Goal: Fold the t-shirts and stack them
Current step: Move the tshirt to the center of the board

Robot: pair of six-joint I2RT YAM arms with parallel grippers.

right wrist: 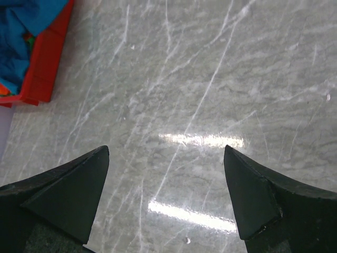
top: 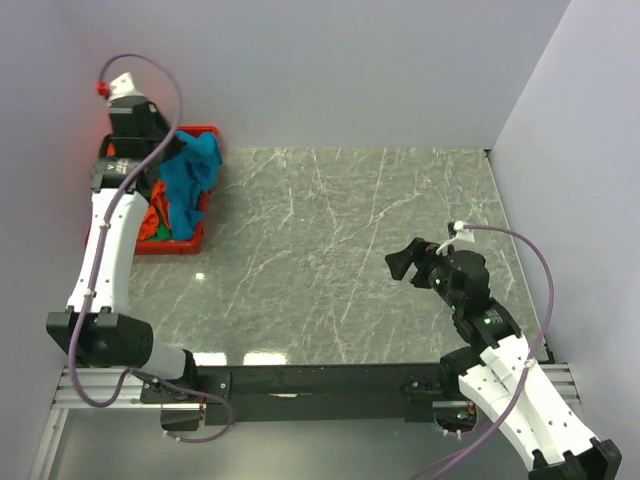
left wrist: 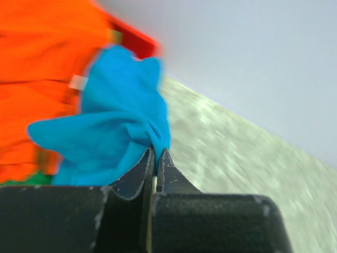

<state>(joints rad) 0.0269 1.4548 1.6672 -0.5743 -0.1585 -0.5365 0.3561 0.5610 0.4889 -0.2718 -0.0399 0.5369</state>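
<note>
Clenched tight at the left gripper (left wrist: 157, 154), black fingers pressed together on a bunched fold of the soft teal-blue cloth t-shirt (left wrist: 113, 124). Drawn up in a peak from the pinch, over the far end of the shallow red plastic tray (top: 186, 246), at the far left corner of the grey marbled table (top: 330, 250), close to the wall. Beside and beneath the teal cloth, in the same tray: a bright orange cloth t-shirt (left wrist: 37, 68) in a crumpled heap, and below it a sliver of green cloth t-shirt (left wrist: 23, 179), mostly hidden. Well apart on the right, over bare tabletop: the right gripper (right wrist: 166, 158), spread wide, holding nothing. Likely to handle as light, limp and floppy, with no stiffness to keep a shape. Prone to drag the neighbours along, to bunch, or to slide out of a thin pinch. Best taken at a hem, shoulder seam or collar, for doubled cloth and a firmer bite; part now pinched, impossible to tell. Counted: three t-shirts, one of each colour, none folded yet; one tray; two grippers.
</note>
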